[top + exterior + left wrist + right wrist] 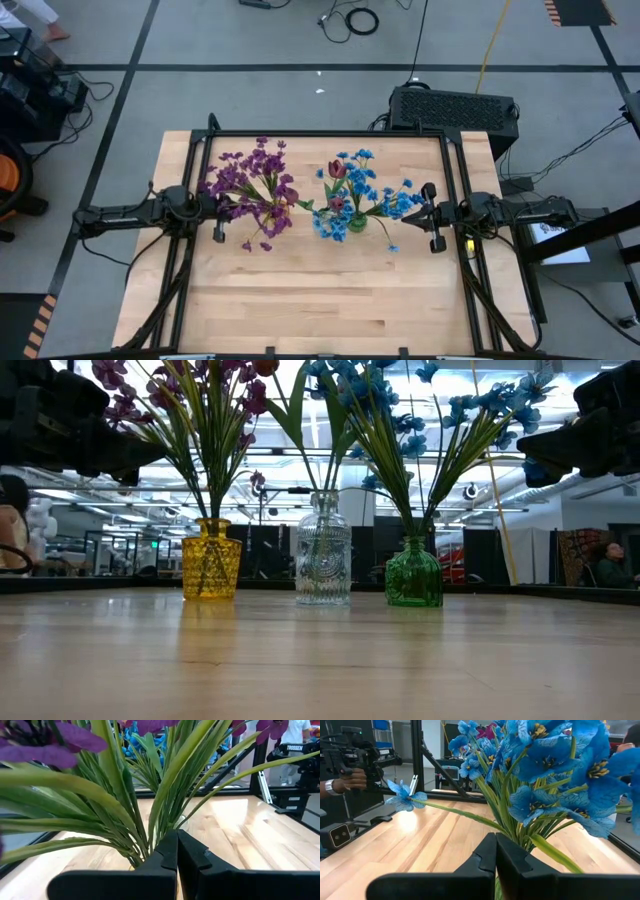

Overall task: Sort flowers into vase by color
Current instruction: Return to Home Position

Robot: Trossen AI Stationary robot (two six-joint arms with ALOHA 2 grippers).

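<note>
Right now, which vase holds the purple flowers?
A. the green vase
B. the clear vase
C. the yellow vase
C: in the low view, the stems of the purple flowers go down into the yellow vase.

I'm looking at a pale wooden counter (300, 300) boxed in by a black frame (330, 133). Behind its far edge a black vented box (455, 108) sits on the grey floor (250, 90). A coiled black cable (362, 20) and a yellow cable (490, 45) lie farther back. An orange object (12, 175) shows at the left edge. On the right wrist camera, a person (342, 779) with a pale wristband holds a dark device beyond the counter. In the low view another person (605, 565) sits far right.
</note>
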